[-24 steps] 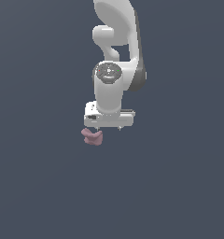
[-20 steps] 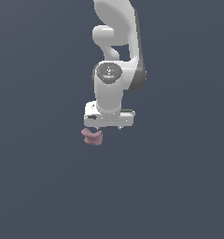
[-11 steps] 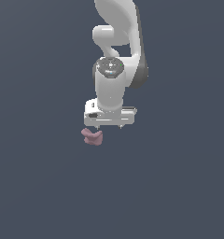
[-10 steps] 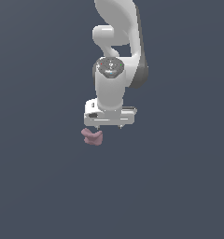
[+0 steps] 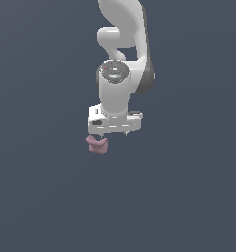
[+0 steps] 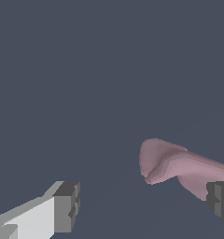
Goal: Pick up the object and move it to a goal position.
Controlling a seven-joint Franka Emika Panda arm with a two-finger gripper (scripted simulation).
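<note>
Between my fingers the gap stands wide — one grey pad shows at the end of its white finger, the other only as a dark block at the frame's edge, and nothing is clamped between them. My gripper is spread, holding nothing. Near that second pad lies the blob, dusty pink and lumpy, with a fold or notch in its surface; it sits close against the pad, mostly to one side of the gap rather than centred, and I cannot tell whether they touch. From the exterior view my gripper points straight down, and the blob shows just under its edge, toward that view's left. Farther off, my white arm rises out of frame against plain dark grey ground.
</note>
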